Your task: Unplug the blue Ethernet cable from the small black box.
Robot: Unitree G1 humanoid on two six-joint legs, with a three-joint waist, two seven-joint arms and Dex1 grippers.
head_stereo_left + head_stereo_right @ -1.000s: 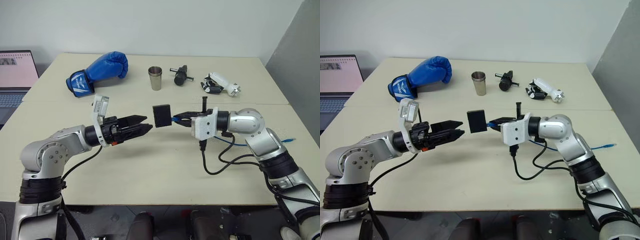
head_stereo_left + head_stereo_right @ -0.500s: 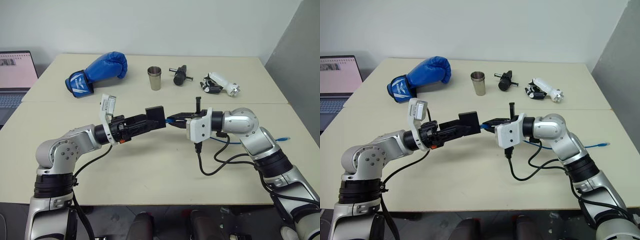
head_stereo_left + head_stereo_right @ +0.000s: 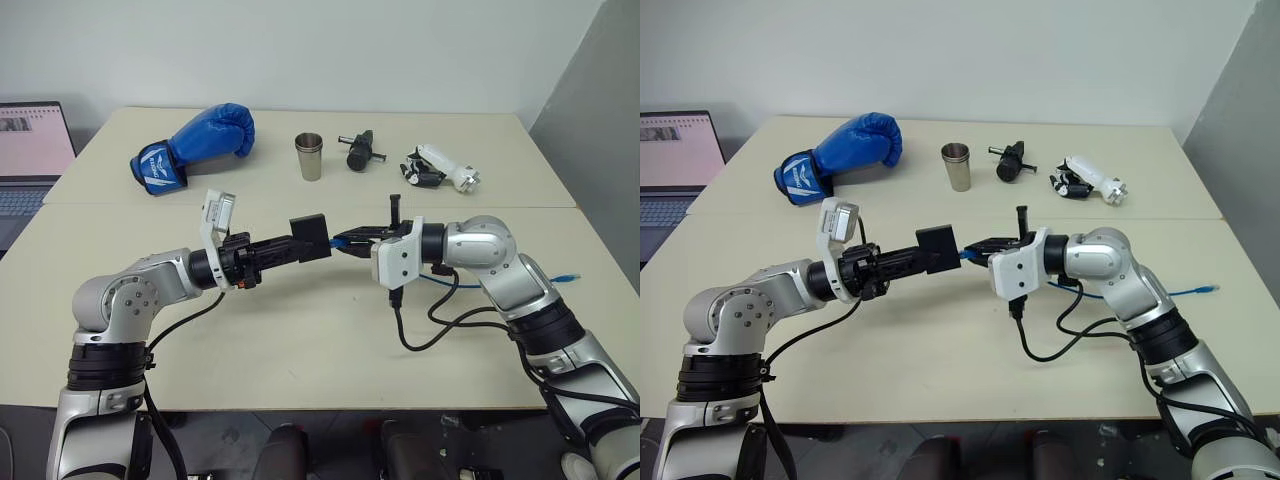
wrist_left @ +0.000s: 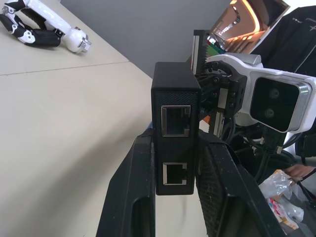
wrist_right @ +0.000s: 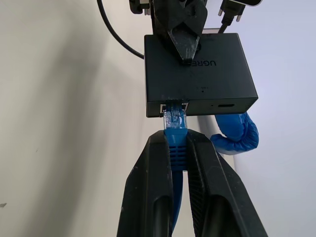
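Note:
The small black box [image 3: 311, 235] hangs in the air above the table's middle, held from both sides. My left gripper [image 3: 294, 244] reaches in from the left and is shut on the box [image 4: 176, 128], one finger on each flat side. The box face with two empty ports shows in the left wrist view. From the right, my right gripper [image 3: 345, 240] is shut on the blue Ethernet cable [image 5: 175, 127] just behind its plug. The plug sits in a port on the box [image 5: 200, 74]. The cable [image 3: 458, 284] trails right across the table to its free end [image 3: 570, 275].
Along the table's far side lie a blue boxing glove [image 3: 195, 143], a metal cup [image 3: 311, 156], a black cylindrical tool [image 3: 360, 150] and a white-and-black gadget [image 3: 440, 167]. A laptop [image 3: 30, 160] stands at the far left. Black cables [image 3: 430, 335] loop under my right forearm.
My left gripper, open and short of the box a second ago, has reached right around the box and closed on it. My right gripper has kept its hold on the cable.

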